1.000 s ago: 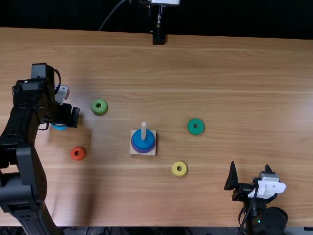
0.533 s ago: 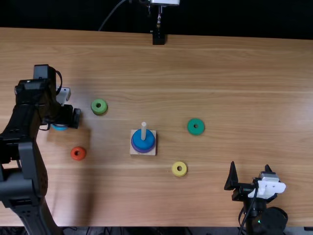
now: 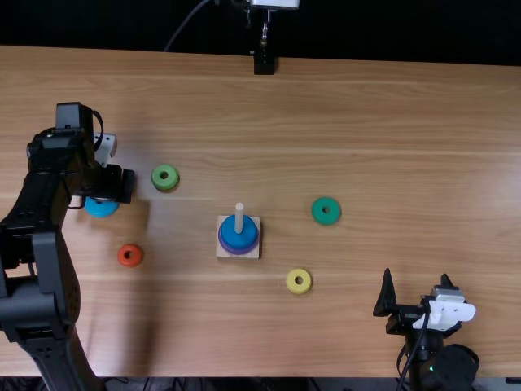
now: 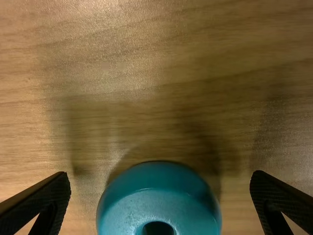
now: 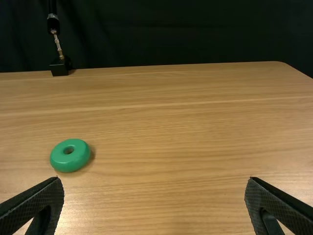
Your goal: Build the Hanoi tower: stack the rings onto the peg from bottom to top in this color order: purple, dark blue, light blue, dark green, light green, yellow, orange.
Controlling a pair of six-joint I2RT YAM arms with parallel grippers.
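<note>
Gleaming, the light blue ring (image 4: 159, 203) looks thick, round.

A light brown wooden bench (image 3: 366, 122) has grain running from side to side, with a pale sheen toward its right edge in the top view; the right wrist view shows one rounded corner. Behind its far edge is a black curtain (image 5: 195, 34) with soft folds. Near the middle of that edge stands a black block (image 3: 264, 63) with a slim metal rod (image 3: 264, 34) rising from it. A thin grey cable (image 3: 187, 21) curves just beside the rod, against the dark.
</note>
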